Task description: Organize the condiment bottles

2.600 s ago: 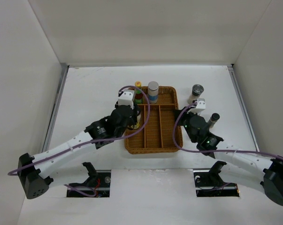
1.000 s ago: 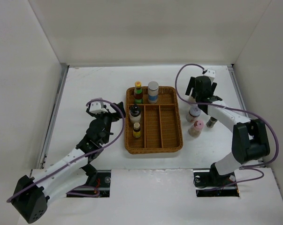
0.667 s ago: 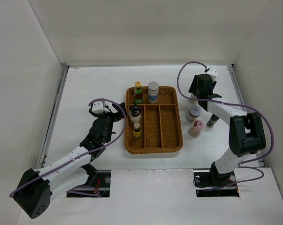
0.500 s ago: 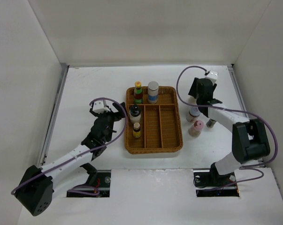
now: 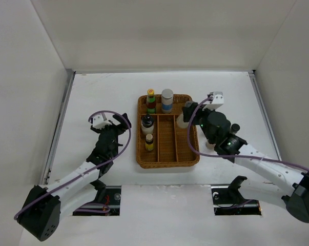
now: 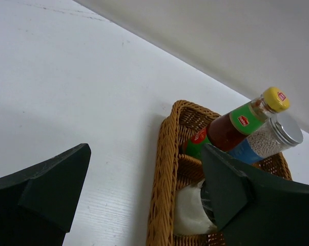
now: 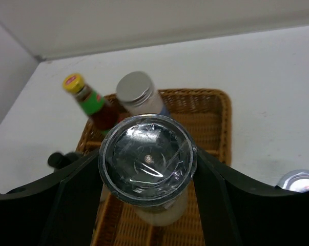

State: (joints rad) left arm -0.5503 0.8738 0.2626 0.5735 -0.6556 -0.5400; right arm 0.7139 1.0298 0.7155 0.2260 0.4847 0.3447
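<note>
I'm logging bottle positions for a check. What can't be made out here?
Top view: the right arm covers the table beside the tray; only a black cap and part of a pale bottle show.
Right wrist: the held jar hides the compartment below; a silver lid is cut by the edge.

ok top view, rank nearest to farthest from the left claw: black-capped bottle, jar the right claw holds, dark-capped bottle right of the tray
1. black-capped bottle, left side of the tray
2. held jar, over its right side
3. dark-capped bottle, right of the tray
</note>
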